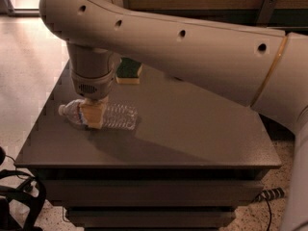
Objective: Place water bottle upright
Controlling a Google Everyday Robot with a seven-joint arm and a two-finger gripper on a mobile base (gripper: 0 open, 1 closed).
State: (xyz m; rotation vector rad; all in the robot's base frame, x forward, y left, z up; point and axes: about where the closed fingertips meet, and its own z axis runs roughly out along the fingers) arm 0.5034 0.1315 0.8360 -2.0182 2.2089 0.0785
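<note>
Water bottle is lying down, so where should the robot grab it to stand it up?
Probably around the ribbed body near the neck, coming straight down from above. The water bottle lies flat on the table, cap at the picture's left, so its round sides are free to pinch. The gripper is down at that spot.
</note>
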